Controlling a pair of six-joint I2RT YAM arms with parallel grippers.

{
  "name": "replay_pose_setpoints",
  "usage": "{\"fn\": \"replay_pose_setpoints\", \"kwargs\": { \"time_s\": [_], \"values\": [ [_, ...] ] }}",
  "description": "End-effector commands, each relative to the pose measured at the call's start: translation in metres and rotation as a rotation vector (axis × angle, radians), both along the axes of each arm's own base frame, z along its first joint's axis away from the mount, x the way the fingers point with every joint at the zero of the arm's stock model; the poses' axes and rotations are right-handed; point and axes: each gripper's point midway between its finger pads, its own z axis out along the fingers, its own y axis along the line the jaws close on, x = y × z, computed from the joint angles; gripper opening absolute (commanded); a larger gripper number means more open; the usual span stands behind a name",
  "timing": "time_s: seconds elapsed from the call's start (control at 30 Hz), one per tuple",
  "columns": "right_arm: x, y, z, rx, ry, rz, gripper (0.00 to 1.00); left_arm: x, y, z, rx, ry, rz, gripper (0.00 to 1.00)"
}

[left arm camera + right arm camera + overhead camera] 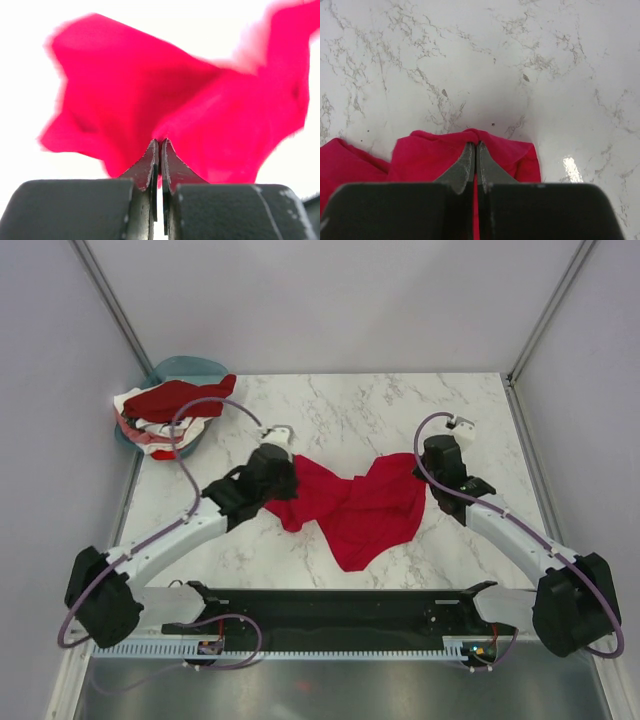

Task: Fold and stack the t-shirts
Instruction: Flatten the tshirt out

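Crimson t-shirt [355, 505]: crumpled in the middle of the desk [400, 410], slung between the two arms, not flat, no fold in it.
Left fingers [149, 167]: pressed together on a pinch of the crimson cloth at its left end.
Right fingers [465, 167]: closed on an edge at its right end, low over the desk.
Other t-shirts [170, 405]: heaped in the teal basin [190, 365] at the far-left corner, dark red on top, white under it, none folded.
Done: by my judgement nothing is folded and no stack is begun.
Left: spread and fold this one, then each from the heap.

Left tool [160, 142] and right tool [476, 145] reach forward, each pinched on crimson t-shirt [360, 510].
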Motion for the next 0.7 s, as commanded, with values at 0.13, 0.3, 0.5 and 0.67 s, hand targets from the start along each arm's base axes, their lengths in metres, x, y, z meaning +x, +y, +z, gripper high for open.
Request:
{"fn": "replay_pose_setpoints", "kwargs": {
  "time_s": [0.13,0.3,0.5,0.67],
  "values": [
    [0.005,-0.023,0.009,0.059,-0.037,-0.09,0.0,0.022,0.09,0.078,-0.301,-0.198,0.382,0.02],
    [0.019,-0.043,0.03,0.072,-0.033,-0.125,0.0,0.033,0.124,0.14,-0.364,-0.29,0.484,0.02],
    [0.023,-0.064,0.092,0.077,-0.129,-0.175,0.0,0.037,0.155,0.228,-0.322,-0.372,0.533,0.02],
    [0.019,-0.089,0.16,0.095,-0.22,-0.226,0.0,0.024,0.182,0.309,-0.29,-0.503,0.579,0.02]
  ]
}}
